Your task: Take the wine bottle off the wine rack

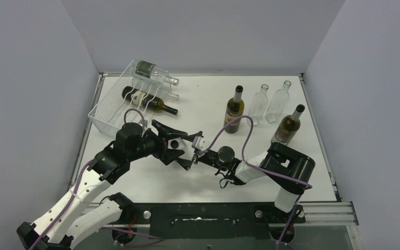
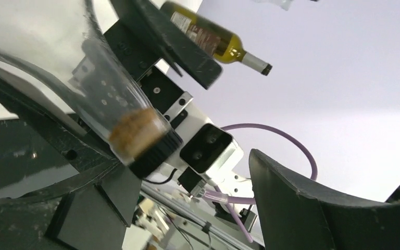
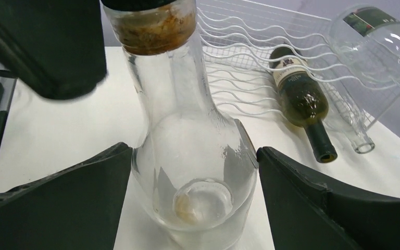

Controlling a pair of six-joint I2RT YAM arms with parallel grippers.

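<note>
A clear corked bottle (image 3: 190,130) stands about upright between my two grippers, in front of the wine rack (image 1: 115,107). My right gripper (image 3: 194,151) has a fingertip against each side of the bottle's wide body and is shut on it. My left gripper (image 1: 183,147) is wide open around the bottle's neck (image 2: 109,99), with one finger (image 3: 41,47) just clear of the cork. In the top view the bottle shows only as a small round top (image 1: 174,142). The rack (image 3: 250,41) holds a green wine bottle (image 3: 299,94) and a clear labelled bottle (image 3: 380,36).
Upright bottles stand at the back right: a wine bottle (image 1: 234,108), two clear bottles (image 1: 260,104) (image 1: 279,100) and another wine bottle (image 1: 288,127). Walls close the table at the left, back and right. A purple cable (image 1: 234,125) loops above the right arm.
</note>
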